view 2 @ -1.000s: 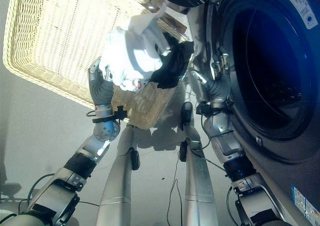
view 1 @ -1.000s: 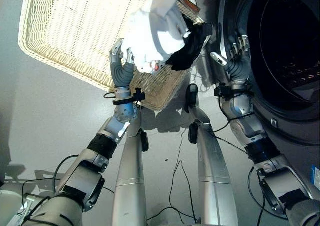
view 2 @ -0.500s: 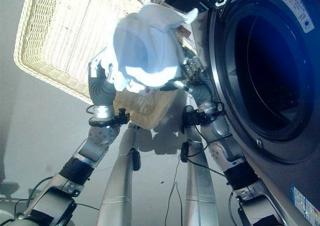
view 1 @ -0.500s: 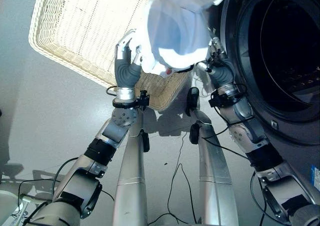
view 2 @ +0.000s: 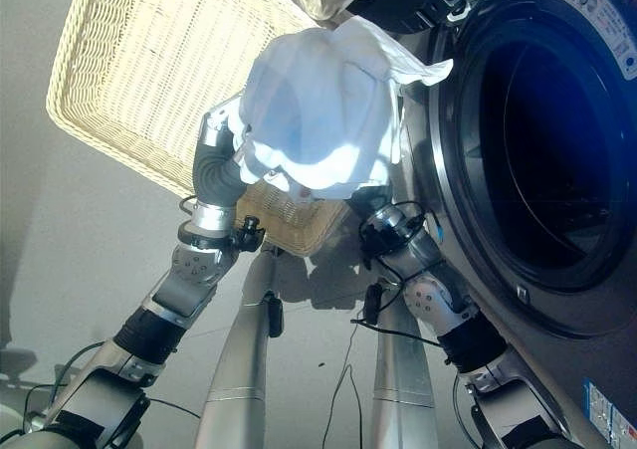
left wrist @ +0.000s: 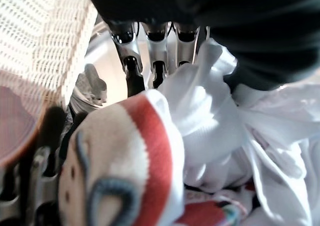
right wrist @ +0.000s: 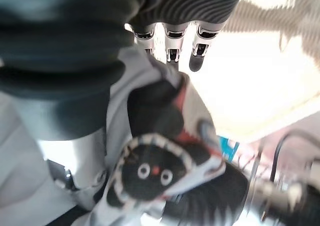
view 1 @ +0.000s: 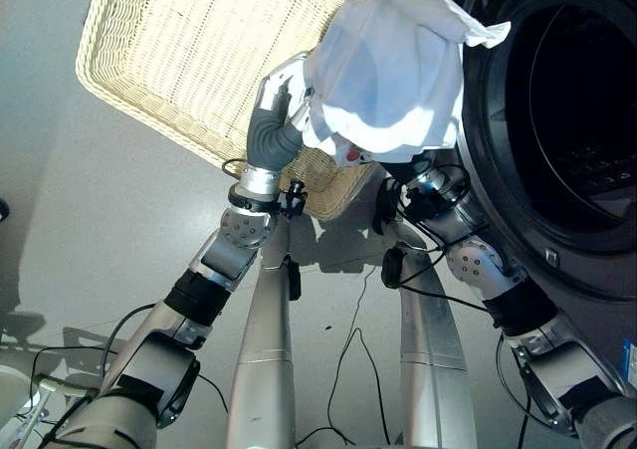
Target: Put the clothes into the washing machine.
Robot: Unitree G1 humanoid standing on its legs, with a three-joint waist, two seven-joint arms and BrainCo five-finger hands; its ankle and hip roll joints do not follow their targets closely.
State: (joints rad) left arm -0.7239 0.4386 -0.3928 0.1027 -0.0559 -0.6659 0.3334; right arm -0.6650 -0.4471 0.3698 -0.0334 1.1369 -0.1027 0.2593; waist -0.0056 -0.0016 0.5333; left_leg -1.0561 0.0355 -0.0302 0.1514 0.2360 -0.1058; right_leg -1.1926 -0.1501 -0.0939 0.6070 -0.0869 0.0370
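Left hand (view 1: 279, 106) is raised at the near edge of the white clothes bundle (view 1: 388, 71), its fingers (left wrist: 152, 45) pressed into the cloth; in the left wrist view they reach down into white folds beside a red-and-cream patterned piece (left wrist: 125, 161), curled on the fabric. Right hand (right wrist: 170, 38) is under the bundle; in the head views only its wrist shows below the cloth. In the right wrist view its fingers lie against grey-white cloth and a dark printed patch (right wrist: 155, 171); cannot tell whether they are closed or straight.

The bundle is held up off the floor (view 1: 60, 270) between the 2 hands, just beside the rim of the washing machine (view 1: 557, 120), outside the drum. A pointed corner of cloth overlaps the door opening's edge. The drum opening is dark.

Behind and left of the bundle sits a cream wicker laundry basket (view 1: 189, 61), with the left wrist in front of its near wall.
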